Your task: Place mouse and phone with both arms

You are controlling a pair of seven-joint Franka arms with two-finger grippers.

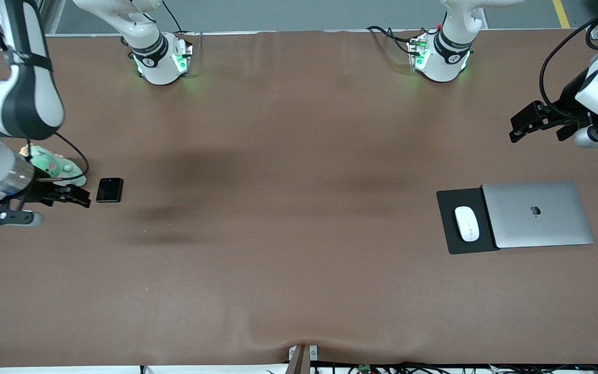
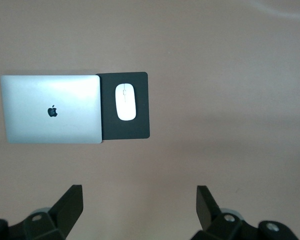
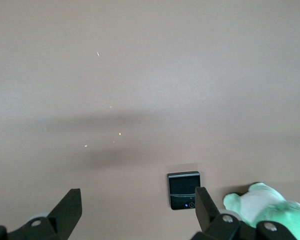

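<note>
Near the right arm's end of the table the phone [image 1: 109,189] lies flat beside the right gripper [image 1: 73,196], jaws spread; the mouse [image 1: 467,223] rests on its pad [image 1: 448,200] toward the left arm's end, left gripper [image 1: 530,120] spread above, so any grasp must stay square.

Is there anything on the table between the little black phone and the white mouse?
No. The front view shows only bare brown table between the phone and the mouse, which lies on a black pad.

This looks like a robot lab. Two white robot arms are fixed along one edge of a big brown table [image 1: 288,156], with loose cables [image 1: 382,32] and a grey floor [image 1: 304,13] past that edge.
</note>
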